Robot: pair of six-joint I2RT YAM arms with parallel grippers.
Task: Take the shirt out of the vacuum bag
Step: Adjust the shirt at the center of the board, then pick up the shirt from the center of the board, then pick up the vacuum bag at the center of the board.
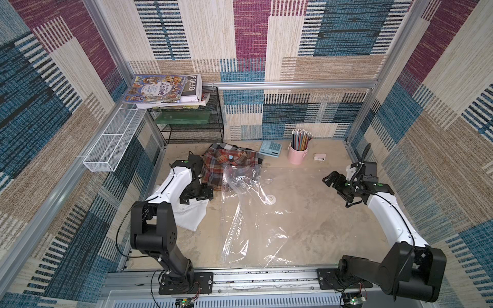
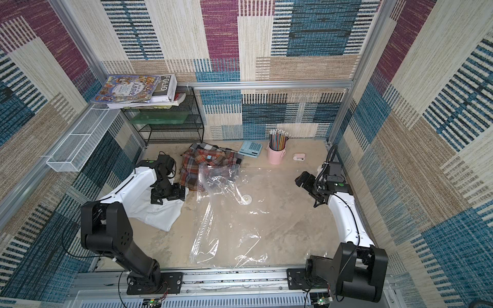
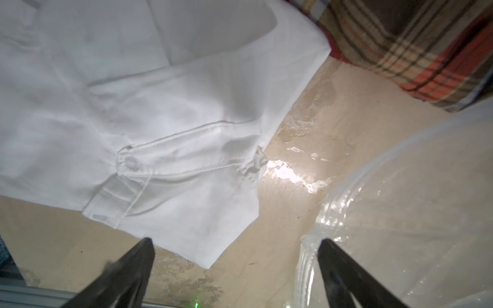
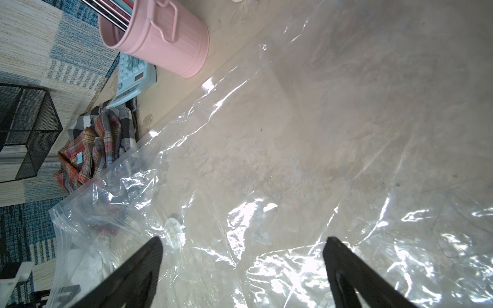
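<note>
Lying beside vacuum bag (image 1: 256, 226) edge, white shirt (image 1: 190, 216), left gripper (image 3: 234, 241) spread

Walls (image 1: 250, 40) clad in woven patchwork, blue/maroon/beige, w/ alu. rails (image 1: 293, 85) at the edges. Desk (image 1: 205, 245) beige, mottled; glare patches noted. Black mesh rack (image 1: 192, 125) seen in back-left corner; white mesh basket (image 1: 112, 141) fixed to left wall.

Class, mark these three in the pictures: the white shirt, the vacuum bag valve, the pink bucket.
white shirt (image 1: 190, 214): in a top view, on its folded body.
vacuum bag valve (image 1: 270, 198): in a top view, on its round cap.
pink bucket (image 4: 181, 53): right wrist view, on its side wall.
</note>
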